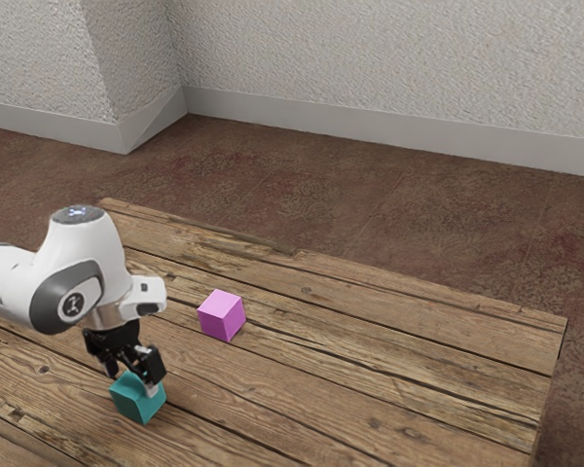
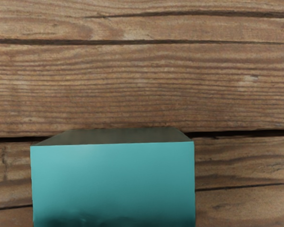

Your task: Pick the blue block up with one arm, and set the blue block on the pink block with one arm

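Note:
The blue block (image 1: pixel 136 400), teal in colour, rests on the wooden table near its front edge at the exterior view's left. My gripper (image 1: pixel 133 377) hangs right over it, open, with one black finger low at each side of the block's top. In the wrist view the blue block (image 2: pixel 112 182) lies close under my hand, its top face bright and one dark side showing. The pink block (image 1: pixel 221 314) sits on the planks further back and toward the exterior view's right, about two block widths from the gripper.
The wooden table (image 1: pixel 370 370) has long planks with dark seams running across. Its far edge and its edge at the exterior view's right drop to a reddish-brown floor. White textured walls stand behind.

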Available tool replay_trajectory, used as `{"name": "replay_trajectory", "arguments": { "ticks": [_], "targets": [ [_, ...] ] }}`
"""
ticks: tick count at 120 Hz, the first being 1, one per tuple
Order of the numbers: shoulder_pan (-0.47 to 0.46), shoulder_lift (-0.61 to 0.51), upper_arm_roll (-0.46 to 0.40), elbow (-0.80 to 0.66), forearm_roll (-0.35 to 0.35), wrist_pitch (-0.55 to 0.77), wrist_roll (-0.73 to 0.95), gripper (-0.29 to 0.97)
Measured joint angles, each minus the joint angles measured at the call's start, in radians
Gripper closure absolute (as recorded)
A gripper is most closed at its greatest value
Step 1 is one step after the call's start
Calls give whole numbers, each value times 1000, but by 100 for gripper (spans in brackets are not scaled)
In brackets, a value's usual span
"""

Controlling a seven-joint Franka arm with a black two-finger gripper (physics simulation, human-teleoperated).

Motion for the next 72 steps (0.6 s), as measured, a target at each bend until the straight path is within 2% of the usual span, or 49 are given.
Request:
{"name": "replay_trajectory", "arguments": {
  "ticks": [72],
  "targets": [
    [0,59,2,-1,4,51,12,0]
  ]
}}
